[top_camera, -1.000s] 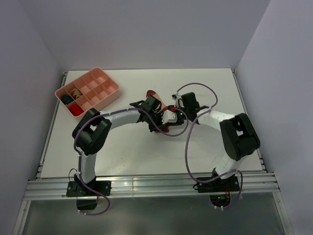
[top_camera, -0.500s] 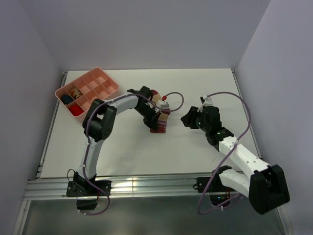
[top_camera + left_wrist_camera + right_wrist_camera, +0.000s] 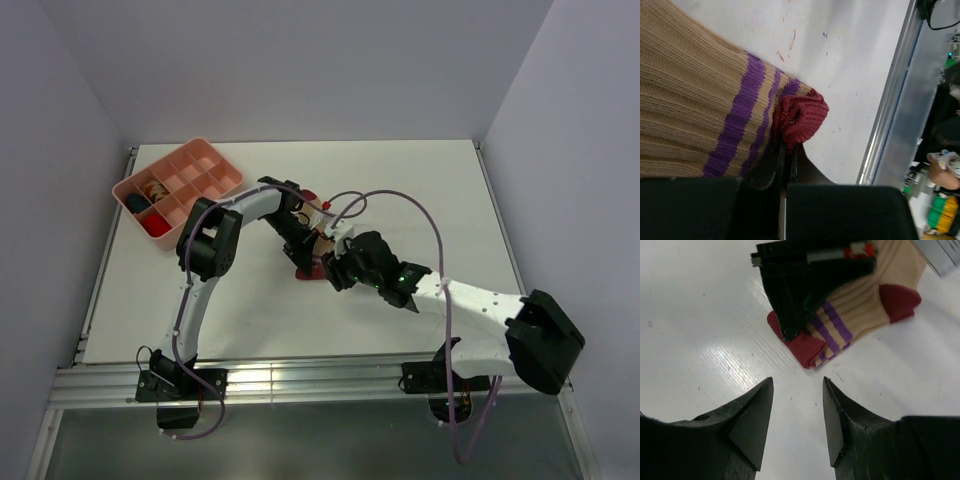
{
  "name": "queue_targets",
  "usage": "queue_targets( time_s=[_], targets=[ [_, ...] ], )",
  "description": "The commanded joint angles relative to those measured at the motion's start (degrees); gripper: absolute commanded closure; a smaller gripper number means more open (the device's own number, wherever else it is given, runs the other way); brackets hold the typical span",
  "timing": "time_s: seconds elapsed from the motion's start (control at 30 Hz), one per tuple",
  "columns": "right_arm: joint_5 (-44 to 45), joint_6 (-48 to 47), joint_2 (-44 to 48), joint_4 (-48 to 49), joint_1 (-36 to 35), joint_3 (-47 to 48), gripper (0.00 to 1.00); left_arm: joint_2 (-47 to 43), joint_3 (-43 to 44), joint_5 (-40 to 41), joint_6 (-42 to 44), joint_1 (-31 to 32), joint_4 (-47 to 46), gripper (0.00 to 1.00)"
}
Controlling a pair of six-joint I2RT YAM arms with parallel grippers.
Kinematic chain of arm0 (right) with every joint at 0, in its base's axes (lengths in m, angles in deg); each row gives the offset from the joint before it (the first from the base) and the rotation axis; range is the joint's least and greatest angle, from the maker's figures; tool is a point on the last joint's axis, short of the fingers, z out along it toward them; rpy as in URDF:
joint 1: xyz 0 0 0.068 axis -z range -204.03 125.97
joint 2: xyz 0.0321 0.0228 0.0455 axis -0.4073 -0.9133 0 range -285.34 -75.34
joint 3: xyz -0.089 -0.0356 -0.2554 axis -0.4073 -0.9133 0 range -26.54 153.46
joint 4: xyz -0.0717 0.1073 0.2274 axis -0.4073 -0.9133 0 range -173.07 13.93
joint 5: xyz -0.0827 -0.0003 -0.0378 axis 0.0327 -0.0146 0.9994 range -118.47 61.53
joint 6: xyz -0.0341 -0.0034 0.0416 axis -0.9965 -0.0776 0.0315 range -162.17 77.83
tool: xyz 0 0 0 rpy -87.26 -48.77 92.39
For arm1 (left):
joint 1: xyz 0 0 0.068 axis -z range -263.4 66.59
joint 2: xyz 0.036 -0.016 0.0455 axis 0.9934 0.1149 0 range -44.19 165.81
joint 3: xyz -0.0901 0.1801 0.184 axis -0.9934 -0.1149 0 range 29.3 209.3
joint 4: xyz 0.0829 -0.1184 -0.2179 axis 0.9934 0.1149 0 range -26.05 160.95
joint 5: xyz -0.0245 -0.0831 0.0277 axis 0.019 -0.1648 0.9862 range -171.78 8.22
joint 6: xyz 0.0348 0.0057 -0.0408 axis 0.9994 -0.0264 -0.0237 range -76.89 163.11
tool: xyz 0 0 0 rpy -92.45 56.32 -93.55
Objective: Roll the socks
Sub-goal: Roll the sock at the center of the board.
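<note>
Working on the table (image 3: 250, 300), we see the tan sock (image 3: 865, 305) flat at its middle, our left gripper (image 3: 786, 150) clamped onto the red cuff (image 3: 801, 116), our right gripper (image 3: 797, 382) spread, empty, just short of it. A hasty right grab may tug the cuff loose.

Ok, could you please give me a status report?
Left hand shut on red cuff of striped sock. Right hand open, just short of it. Nothing in the way.
</note>
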Motion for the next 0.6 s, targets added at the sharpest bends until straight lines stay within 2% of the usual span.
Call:
queue_targets(
  time_s=[0.0, 0.23, 0.57],
  targets=[
    [4.49, -10.88, -6.17, 0.56, -4.08, 7.03, 0.48, 4.57, -0.17, 9.73, 2.44, -0.64, 4.95, 0.99],
    [3.89, -17.21, -17.60, -3.22, -8.22, 16.09, 0.47, 4.93, 0.45, 10.44, 2.53, -1.08, 5.67, 0.99],
    [1.95, -19.24, -26.84, -5.77, -9.98, 17.68, 0.48, 5.72, 0.98, 10.88, 2.53, -1.52, 5.75, 0.99]
  ],
)
